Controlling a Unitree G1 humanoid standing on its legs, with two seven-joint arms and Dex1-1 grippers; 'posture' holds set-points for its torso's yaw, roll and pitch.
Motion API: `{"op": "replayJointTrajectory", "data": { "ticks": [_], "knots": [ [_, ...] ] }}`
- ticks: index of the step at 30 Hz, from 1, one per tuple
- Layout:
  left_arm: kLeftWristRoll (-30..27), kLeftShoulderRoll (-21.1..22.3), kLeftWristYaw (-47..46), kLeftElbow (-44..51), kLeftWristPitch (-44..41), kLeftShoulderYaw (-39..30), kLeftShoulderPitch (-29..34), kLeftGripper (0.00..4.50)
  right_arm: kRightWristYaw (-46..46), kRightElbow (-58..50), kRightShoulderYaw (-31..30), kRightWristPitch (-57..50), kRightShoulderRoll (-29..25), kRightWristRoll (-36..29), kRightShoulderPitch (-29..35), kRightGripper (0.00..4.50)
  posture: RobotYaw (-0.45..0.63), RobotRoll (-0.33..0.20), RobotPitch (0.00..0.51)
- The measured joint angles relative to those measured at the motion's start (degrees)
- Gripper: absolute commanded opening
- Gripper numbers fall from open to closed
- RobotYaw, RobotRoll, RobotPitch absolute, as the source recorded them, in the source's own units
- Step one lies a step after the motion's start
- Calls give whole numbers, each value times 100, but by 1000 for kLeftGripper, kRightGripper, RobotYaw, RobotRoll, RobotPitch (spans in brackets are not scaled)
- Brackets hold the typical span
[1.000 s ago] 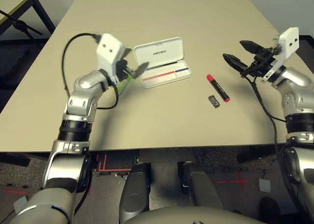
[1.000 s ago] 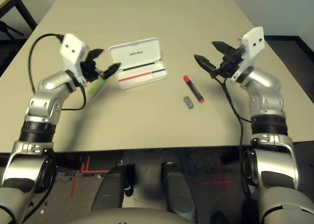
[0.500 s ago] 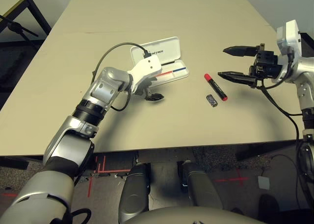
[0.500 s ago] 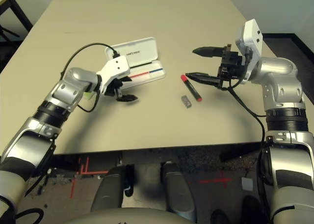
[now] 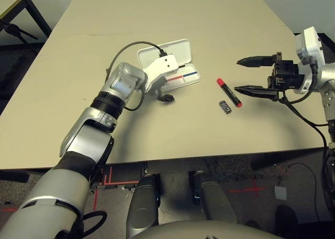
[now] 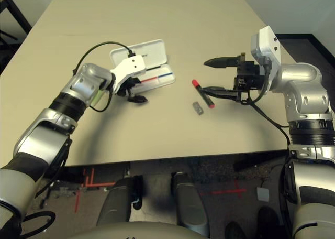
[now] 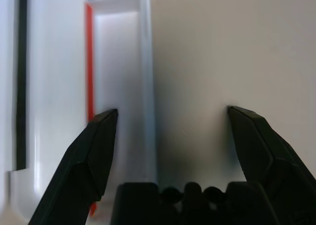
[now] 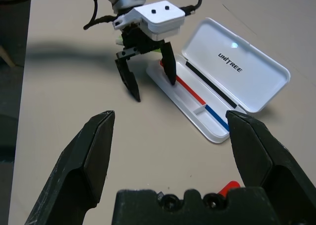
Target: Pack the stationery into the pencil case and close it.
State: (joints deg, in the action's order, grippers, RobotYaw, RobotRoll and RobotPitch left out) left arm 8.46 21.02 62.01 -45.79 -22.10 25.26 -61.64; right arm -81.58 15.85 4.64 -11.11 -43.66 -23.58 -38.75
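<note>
- Nearest me on the tabletop (image 5: 172, 134) I count one tiny dark block (image 5: 225, 107), lying loose and touching nothing.
- Just beyond it lies one black marker (image 5: 230, 93) with red ends, flat and slanted, close beside the block but apart from it.
- My right gripper (image 5: 245, 75) hangs over the tabletop on the right, pointing across toward the marker, its two black fingers spread wide with nothing between them; the lower fingertip is near the marker's far end, and I cannot tell whether it touches.
- My left gripper (image 8: 149, 78) points down at the near left corner of the pencil case, fingers apart and empty; one fingertip (image 8: 171, 77) stands over the open tray by the red stripe, the other over bare tabletop just outside the case wall.
- One white pencil case (image 5: 189, 79) lies open, lid (image 5: 172, 51) folded back on the far side with dark lettering, tray showing one red and blue stripe.
- A sliver of light green (image 8: 157, 51) shows behind the left gripper's body in the right wrist view; I cannot make out more of it.
</note>
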Motion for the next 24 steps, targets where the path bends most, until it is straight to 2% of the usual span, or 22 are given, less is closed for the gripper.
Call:
{"op": "replayJointTrajectory", "data": {
  "ticks": [2, 5, 14, 24],
  "knots": [
    [78, -35, 29, -81, 37, 15, -64, 4314, 0, -2, 1, -1, -8, -13, 0, 4500, -91, 0, 155],
    [114, -82, 180, -236, 74, 17, -116, 3567, 1, -7, 17, -2, -65, -24, 2, 4500, -96, 0, 154],
    [345, -147, 37, -410, 413, -60, -176, 44, 71, 11, 67, 58, -119, -21, 50, 4500, -90, 0, 145],
    [356, -51, 226, -156, 773, -138, 2, 17, 231, 261, 95, 138, -146, -18, 80, 4500, -82, 0, 146]
  ]
}}
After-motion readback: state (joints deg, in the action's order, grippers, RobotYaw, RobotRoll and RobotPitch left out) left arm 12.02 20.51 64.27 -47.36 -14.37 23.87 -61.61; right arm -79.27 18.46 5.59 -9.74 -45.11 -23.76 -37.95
